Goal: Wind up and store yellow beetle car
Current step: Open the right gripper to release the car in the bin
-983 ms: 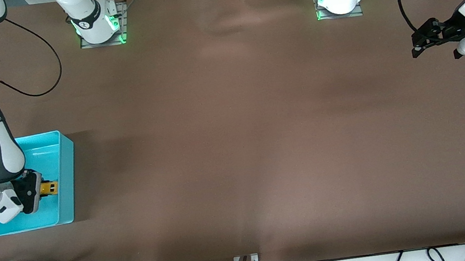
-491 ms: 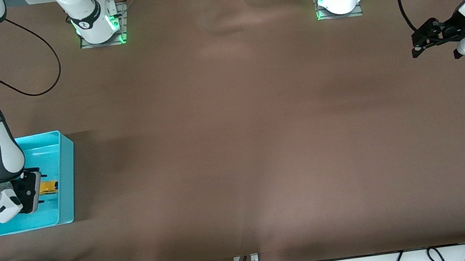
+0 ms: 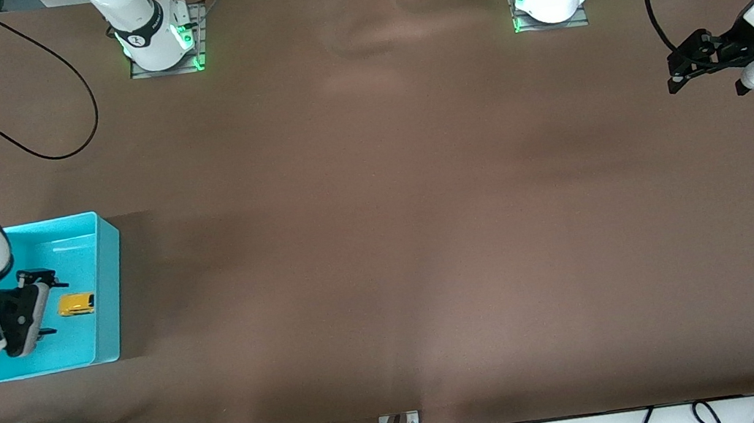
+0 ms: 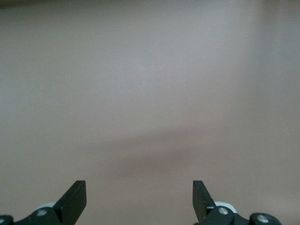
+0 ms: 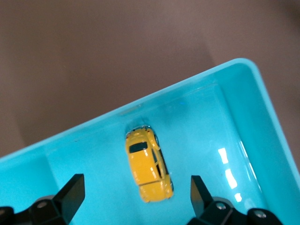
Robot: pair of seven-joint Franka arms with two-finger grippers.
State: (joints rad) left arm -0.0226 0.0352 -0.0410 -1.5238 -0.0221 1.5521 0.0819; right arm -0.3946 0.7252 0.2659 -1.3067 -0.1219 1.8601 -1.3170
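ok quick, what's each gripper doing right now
Left gripper: open, holding nothing, waiting over the bare table at the left arm's end.
Right gripper: open, holding nothing, over the bin beside the yellow car lying in it.

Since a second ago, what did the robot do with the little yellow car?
The right gripper let go of the yellow beetle car and pulled back, open, over the turquoise bin. The car now lies inside the bin, untouched. The left gripper stayed waiting, open, at its end of the table; the bin did not move.
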